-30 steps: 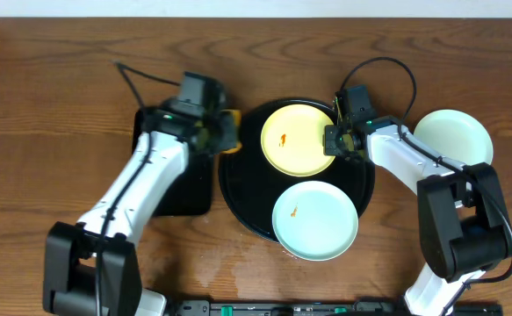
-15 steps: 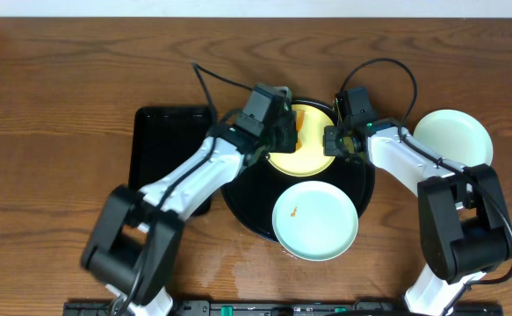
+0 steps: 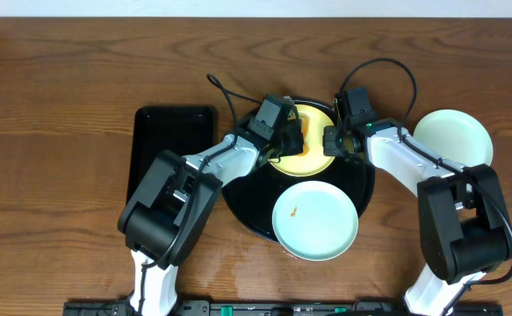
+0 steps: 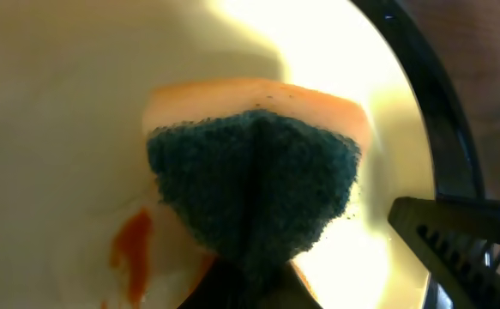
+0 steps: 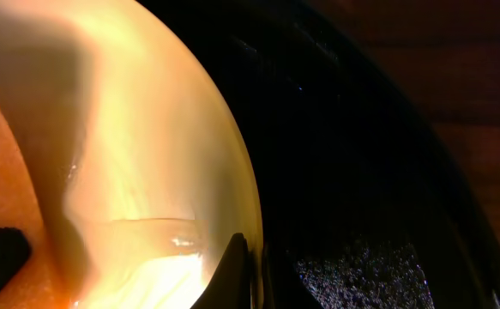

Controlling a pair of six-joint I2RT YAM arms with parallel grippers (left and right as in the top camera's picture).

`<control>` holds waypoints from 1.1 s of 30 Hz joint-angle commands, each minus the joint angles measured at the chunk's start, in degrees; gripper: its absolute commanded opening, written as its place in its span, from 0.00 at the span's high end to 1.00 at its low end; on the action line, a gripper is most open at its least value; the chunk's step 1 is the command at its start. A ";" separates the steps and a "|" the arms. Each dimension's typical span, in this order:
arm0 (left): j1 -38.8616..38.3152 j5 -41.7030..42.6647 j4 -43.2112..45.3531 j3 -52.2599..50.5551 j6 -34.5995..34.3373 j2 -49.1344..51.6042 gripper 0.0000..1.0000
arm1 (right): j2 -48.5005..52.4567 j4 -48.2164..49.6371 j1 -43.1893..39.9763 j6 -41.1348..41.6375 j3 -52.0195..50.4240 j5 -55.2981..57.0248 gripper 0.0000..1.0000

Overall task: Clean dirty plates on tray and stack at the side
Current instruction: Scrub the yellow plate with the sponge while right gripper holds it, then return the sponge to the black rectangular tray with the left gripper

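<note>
Centre of the overhead frame: my left gripper is clamped on a sponge and holds it down on the yellow plate, which lies in the upper half of the round black tray. From the left wrist, the sponge fills the middle of the view. Its dark green scouring face is turned to the camera, an orange layer lies behind it, and it is folded where my fingers pinch it at the bottom edge. An orange smear marks the yellow plate at lower left, just beside the sponge.

My right gripper comes in from the right and is closed on the yellow plate's right rim. The right wrist view shows my right gripper at bottom centre, its two thin tips nipping the edge of the yellow plate, with the glossy tray dark beyond it.

A mint plate sits in the lower part of the tray, overhanging its lower rim, with a small orange spot left of its centre. A second mint plate rests on the wooden table at the right of the frame, off the tray and beside my right arm. A rectangular black tray lies on the table to the left of the round one.
</note>
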 commanded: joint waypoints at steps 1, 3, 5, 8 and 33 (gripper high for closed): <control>1.16 -11.91 -5.29 -0.13 2.64 2.56 0.93 | 2.47 -2.08 1.88 -0.85 -2.71 0.33 0.99; 1.73 -18.40 -8.94 0.63 5.46 2.56 0.92 | 2.47 -2.64 1.88 -0.85 -2.71 0.33 0.99; 1.81 -23.80 -11.41 1.51 8.11 2.56 0.93 | 2.47 -3.10 1.90 -0.85 -2.71 0.33 0.99; 1.36 -30.21 -13.64 2.71 13.03 2.56 0.93 | 2.47 -3.34 1.88 -0.85 -2.71 0.31 0.99; -0.13 -44.74 -32.04 9.57 10.69 -8.48 0.93 | 2.47 -4.15 1.84 -0.39 -2.71 0.35 0.99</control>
